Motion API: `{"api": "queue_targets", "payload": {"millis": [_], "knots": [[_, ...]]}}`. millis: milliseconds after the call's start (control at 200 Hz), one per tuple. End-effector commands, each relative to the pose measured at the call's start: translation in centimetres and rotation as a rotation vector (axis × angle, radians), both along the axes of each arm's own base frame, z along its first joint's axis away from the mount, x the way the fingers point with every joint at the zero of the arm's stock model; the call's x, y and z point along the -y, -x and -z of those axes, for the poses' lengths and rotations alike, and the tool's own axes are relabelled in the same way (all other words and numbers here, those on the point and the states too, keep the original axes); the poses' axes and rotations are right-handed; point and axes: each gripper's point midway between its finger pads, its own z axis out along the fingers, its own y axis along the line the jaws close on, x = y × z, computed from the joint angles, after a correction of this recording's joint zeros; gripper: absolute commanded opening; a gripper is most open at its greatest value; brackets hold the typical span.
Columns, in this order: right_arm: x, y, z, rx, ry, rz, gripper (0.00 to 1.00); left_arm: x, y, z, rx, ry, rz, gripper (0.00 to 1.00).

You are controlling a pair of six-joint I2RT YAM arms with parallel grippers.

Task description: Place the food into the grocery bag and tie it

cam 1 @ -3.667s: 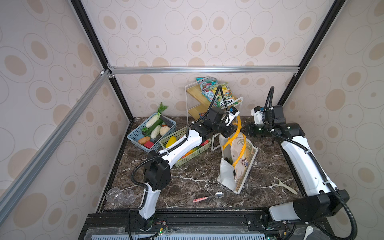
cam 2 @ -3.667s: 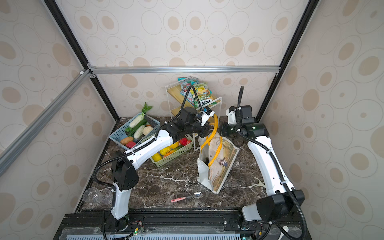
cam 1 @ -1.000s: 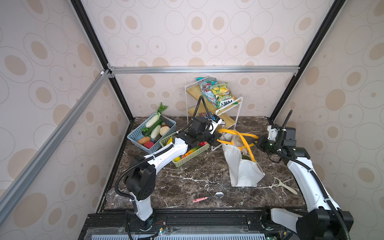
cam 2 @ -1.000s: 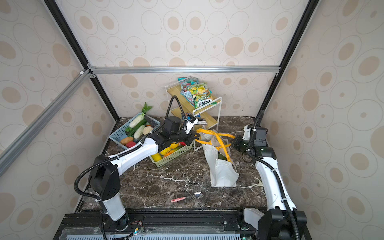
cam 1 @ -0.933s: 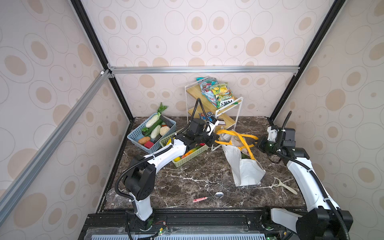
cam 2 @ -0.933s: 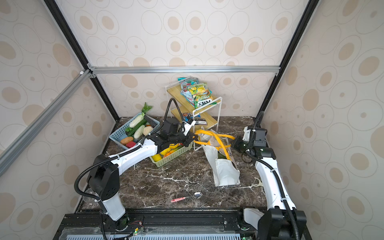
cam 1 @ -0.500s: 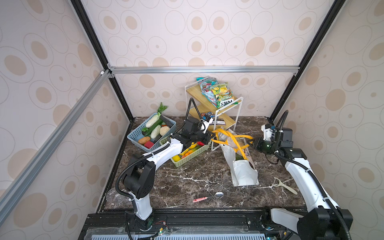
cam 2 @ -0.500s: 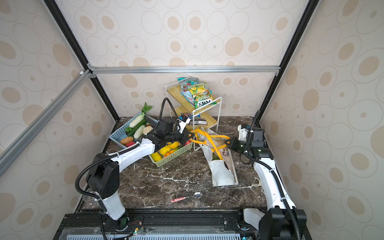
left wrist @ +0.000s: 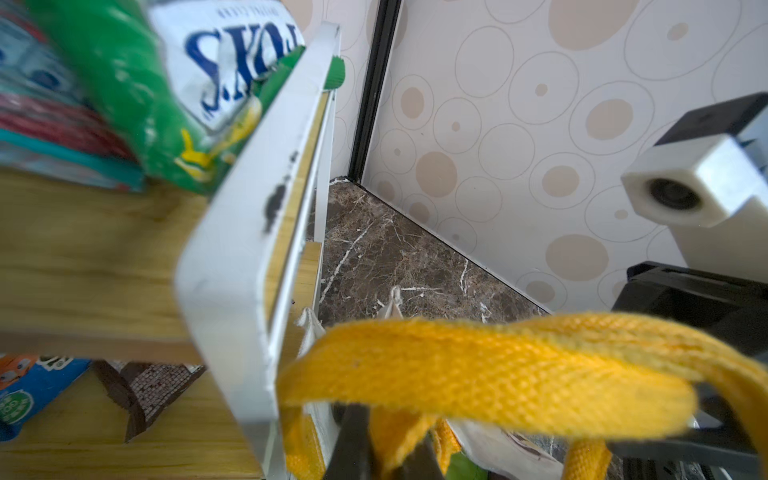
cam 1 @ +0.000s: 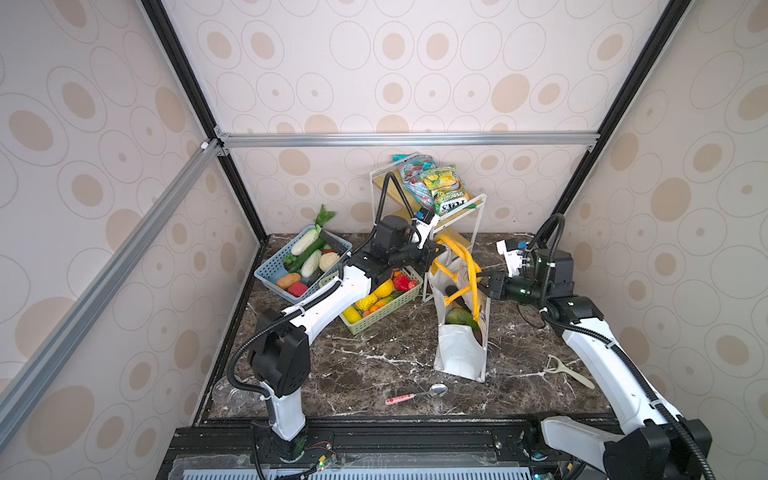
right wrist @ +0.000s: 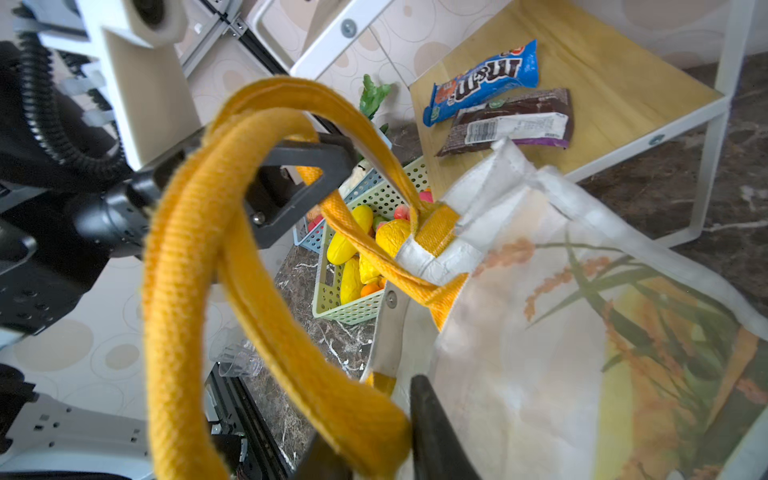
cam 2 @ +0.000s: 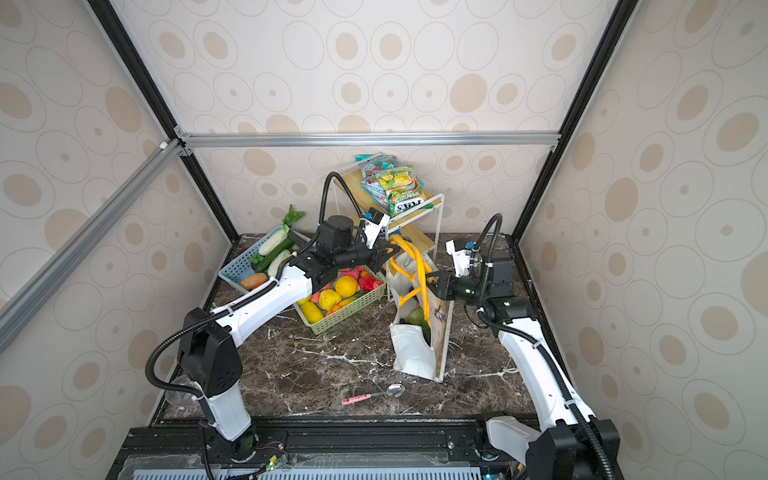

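The white bag (cam 1: 457, 357) stood upright on the table (cam 1: 365, 370), just right of the green basket (cam 1: 374, 322), with green food (cam 1: 459, 319) inside. My left pincer (cam 1: 434, 252) was closed on a yellow handle (cam 1: 471, 266). My right pincer's (cam 1: 485, 286) jaws flanked a handle, and I could not tell whether they gripped it.

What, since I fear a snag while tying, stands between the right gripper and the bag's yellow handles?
Nothing visible: the yellow handles lie between the fingers of the right gripper; the left gripper grips them too.
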Motion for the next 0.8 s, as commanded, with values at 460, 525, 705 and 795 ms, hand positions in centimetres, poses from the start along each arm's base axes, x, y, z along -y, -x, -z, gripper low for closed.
{"api": "queue_targets", "payload": {"millis": [460, 525, 705, 795], "knots": [[0.7, 2.0, -0.7, 0.063, 0.081, 0.001, 0.49, 2.6, 0.7, -2.1, 0.067, -0.019, 0.072, 0.00], [0.6, 1.4, -0.7, 0.058, 0.071, -0.001, 0.52, 2.9, 1.0, -1.9, 0.073, -0.038, 0.078, 0.00], [-0.7, 0.8, -2.3, 0.141, 0.035, -0.050, 0.58, 3.3, 1.2, -1.5, 0.068, -0.056, 0.084, 0.00], [-0.6, -0.1, -2.8, 0.175, 0.057, -0.024, 0.60, 3.4, 1.2, -1.6, 0.069, -0.057, 0.087, 0.00]]}}
